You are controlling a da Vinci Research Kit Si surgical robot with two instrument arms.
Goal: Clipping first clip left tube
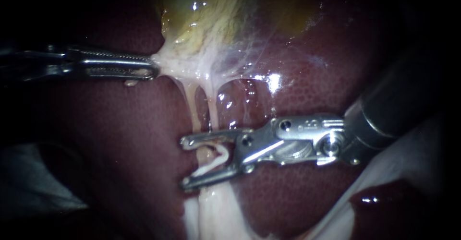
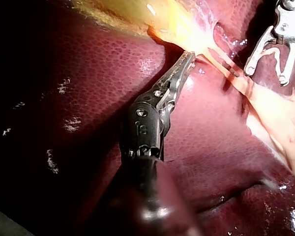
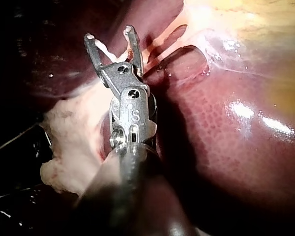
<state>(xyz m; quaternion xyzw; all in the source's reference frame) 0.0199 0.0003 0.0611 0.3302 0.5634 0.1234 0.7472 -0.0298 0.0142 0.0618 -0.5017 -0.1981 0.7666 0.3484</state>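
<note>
Hand of right instrument [image 1: 185, 163], jaws wide apart, lies over dark liver [image 1: 120, 139] below yellow gallbladder [image 1: 201, 14], whose edge left instrument [image 1: 152, 69] clamps. Left tube [image 1: 194, 105] passes behind right jaws, which both hold a white clip [image 1: 218, 156].

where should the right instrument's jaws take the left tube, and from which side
Likely the left tube on its bare, straight stretch below the gallbladder, crosswise from the view's right: the left instrument, shut on the gallbladder, pulls it taut, and the right instrument, jaws holding an unclosed clip, lies in front of it there.
</note>
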